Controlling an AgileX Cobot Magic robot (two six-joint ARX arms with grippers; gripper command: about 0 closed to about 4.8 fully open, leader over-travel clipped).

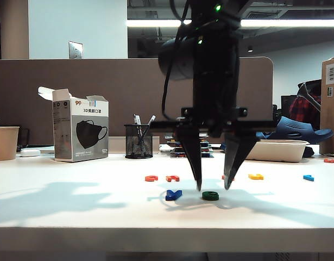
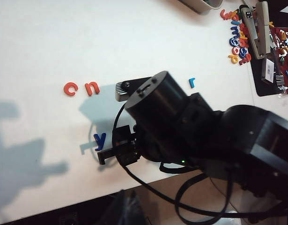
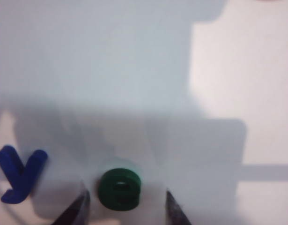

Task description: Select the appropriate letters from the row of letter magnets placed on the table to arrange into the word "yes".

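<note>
Right gripper (image 1: 213, 187) points down over the white smooth table (image 1: 74, 206), jaws part open, tips straddling the green rounded plastic "e" (image 1: 210, 196) without gripping it. Dark blue plastic "y" (image 1: 174, 194) lies just beside the e at its 9 o'clock. Orange-red letters (image 1: 162, 178) sit behind at 11 o'clock. Left gripper is shut and empty.

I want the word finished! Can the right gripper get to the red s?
Can't say: no red "s" shows plainly. The right gripper stands open over the small green plastic letter "e", beside the dark blue plastic letter "y".
</note>
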